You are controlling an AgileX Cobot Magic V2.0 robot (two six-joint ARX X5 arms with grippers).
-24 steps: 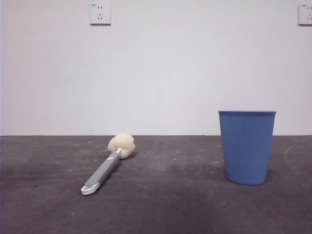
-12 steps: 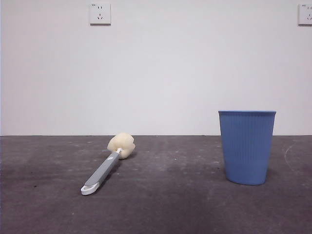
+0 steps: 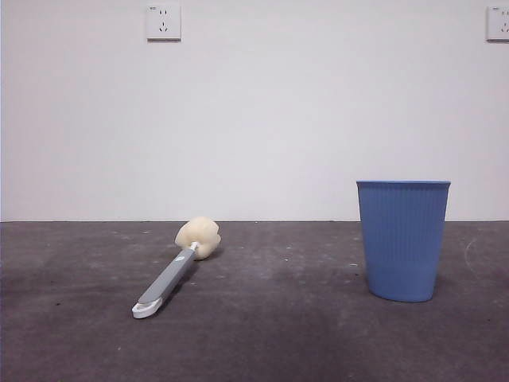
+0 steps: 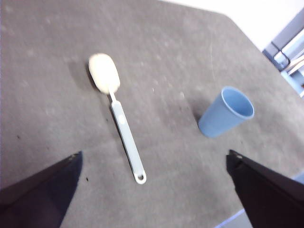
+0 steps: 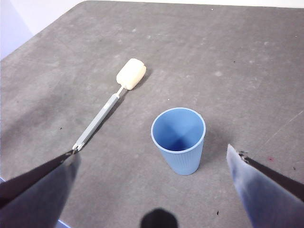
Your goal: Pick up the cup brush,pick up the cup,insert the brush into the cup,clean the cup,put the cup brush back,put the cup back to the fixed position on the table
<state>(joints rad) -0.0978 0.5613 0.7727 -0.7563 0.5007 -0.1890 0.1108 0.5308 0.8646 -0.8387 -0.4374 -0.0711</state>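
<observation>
The cup brush [image 3: 176, 267] lies flat on the table [image 3: 270, 334], its cream sponge head toward the wall and its white looped end toward the front. The blue cup [image 3: 402, 239] stands upright to its right, empty. High above the brush [image 4: 118, 114] hangs my left gripper [image 4: 152, 190], open, with the cup [image 4: 225, 113] off to one side. My right gripper [image 5: 154, 190] hovers open above the cup [image 5: 179, 140], and the brush [image 5: 111, 102] lies beyond it. Neither gripper shows in the front view.
A pale wall with two power sockets [image 3: 163, 22] stands behind the table. The table's edges and corners show in both wrist views, with a metal frame [image 4: 287, 47] past one corner.
</observation>
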